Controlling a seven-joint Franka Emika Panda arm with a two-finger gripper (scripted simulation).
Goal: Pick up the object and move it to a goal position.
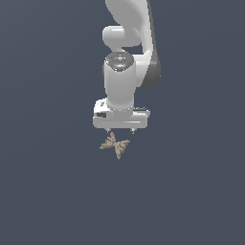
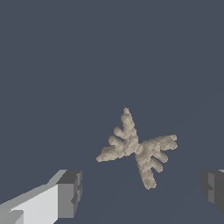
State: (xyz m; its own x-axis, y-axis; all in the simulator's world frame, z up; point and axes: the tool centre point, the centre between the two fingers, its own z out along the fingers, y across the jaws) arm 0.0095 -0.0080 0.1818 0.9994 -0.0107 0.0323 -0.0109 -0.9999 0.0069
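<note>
I am holding my white two-fingered gripper directly over the small tan-brown, rough-textured, star-shaped object, which is lying on the plain dark slate-blue surface. My dark finger pads are standing wide apart, one on each side of the object and clear of it, gripping nothing. In the wrist view, the object's four knobbly pointed lobes are spreading into an X; no single long axis is standing out.
</note>
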